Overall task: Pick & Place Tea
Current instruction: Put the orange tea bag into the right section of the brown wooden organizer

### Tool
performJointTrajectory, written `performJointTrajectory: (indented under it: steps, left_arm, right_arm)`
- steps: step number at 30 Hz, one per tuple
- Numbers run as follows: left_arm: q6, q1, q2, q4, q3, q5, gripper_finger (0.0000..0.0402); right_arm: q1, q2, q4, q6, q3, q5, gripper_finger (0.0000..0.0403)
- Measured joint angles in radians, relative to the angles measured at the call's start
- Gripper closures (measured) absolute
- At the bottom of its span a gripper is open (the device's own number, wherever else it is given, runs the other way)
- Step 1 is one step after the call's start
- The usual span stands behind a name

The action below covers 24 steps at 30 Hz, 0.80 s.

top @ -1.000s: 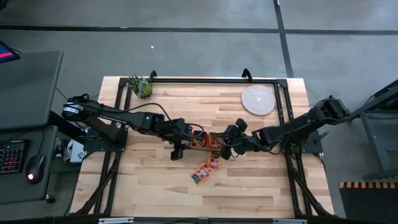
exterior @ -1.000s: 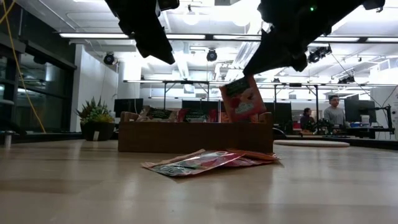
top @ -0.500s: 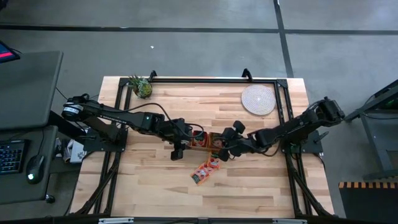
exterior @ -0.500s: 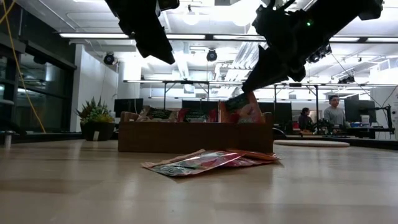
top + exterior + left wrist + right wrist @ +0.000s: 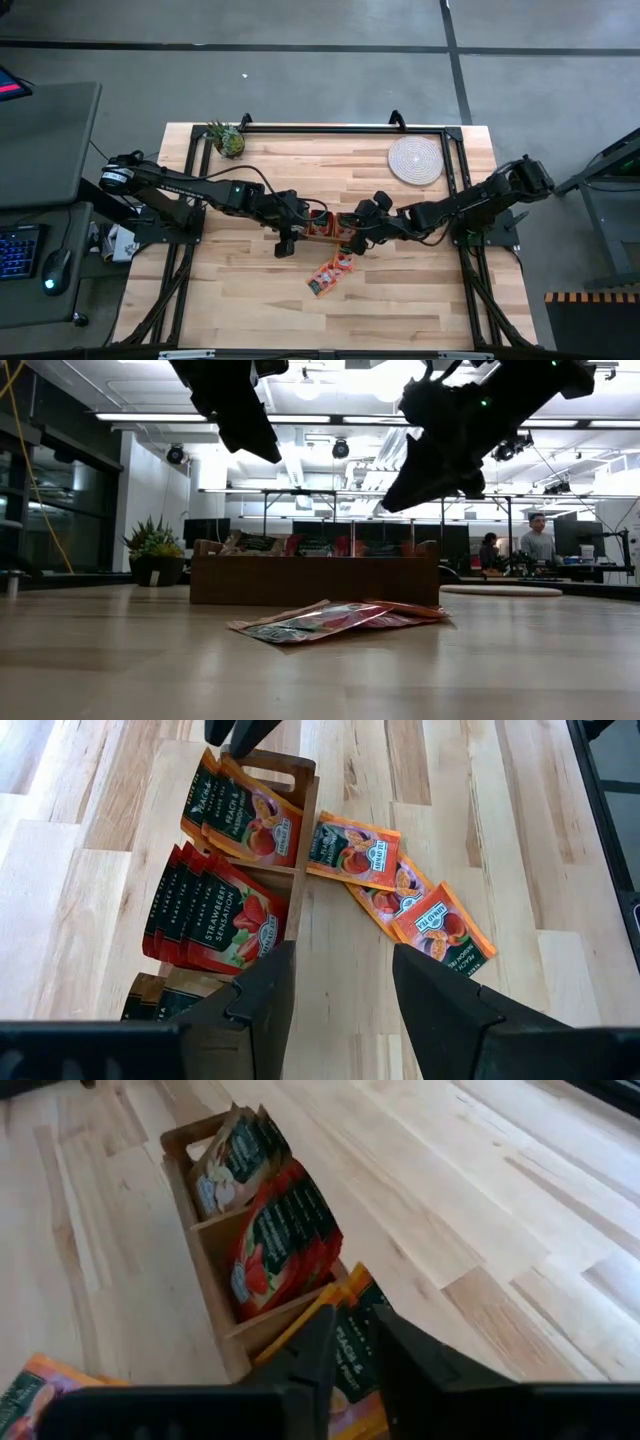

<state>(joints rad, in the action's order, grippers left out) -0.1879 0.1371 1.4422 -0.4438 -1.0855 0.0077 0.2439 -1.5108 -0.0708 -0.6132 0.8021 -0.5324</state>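
Note:
The long wooden box [image 5: 322, 228] stands mid-table with tea sachets upright in its three compartments [image 5: 215, 915]. My right gripper [image 5: 352, 238] hovers over the box's right end compartment, slightly open, its tips [image 5: 392, 503] clear above the box [image 5: 315, 580]. In the right wrist view an orange sachet [image 5: 350, 1360] stands in that compartment, below the gripper [image 5: 350, 1315]. Three loose sachets [image 5: 330, 275] lie flat on the table in front of the box [image 5: 440, 925]. My left gripper [image 5: 284, 245] hangs open above the box's left end [image 5: 340, 955], holding nothing.
A small potted plant [image 5: 227, 138] stands at the far left corner and a round woven mat [image 5: 415, 160] lies at the far right. Bare wood stretches in front of the loose sachets [image 5: 330, 618]. People sit in the room beyond the table [image 5: 540, 540].
My right gripper has gone down and toward the table's left, over the box, lowering an orange sachet that hung from its fingers. The sachet has sunk into the right end compartment and no longer hangs from the gripper, which has let go.

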Motion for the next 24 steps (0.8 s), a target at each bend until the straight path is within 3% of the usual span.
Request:
performJointTrajectory:
  steps: [9, 19, 24]
  left_arm:
    - [-0.001, 0.0, 0.0, -0.01, 0.0, 0.0, 0.0234]
    - [-0.003, 0.0, 0.0, -0.007, 0.0, 0.0, 0.0234]
    - [-0.002, 0.0, 0.0, 0.004, 0.0, 0.0, 0.0234]
  right_arm:
    - [0.004, 0.059, 0.032, -0.188, 0.0, 0.164, 0.0263]
    - [0.175, 0.002, 0.15, -0.019, 0.002, 0.246, 0.0253]
    - [0.149, -0.052, 0.141, 0.006, 0.022, 0.419, 0.0253]
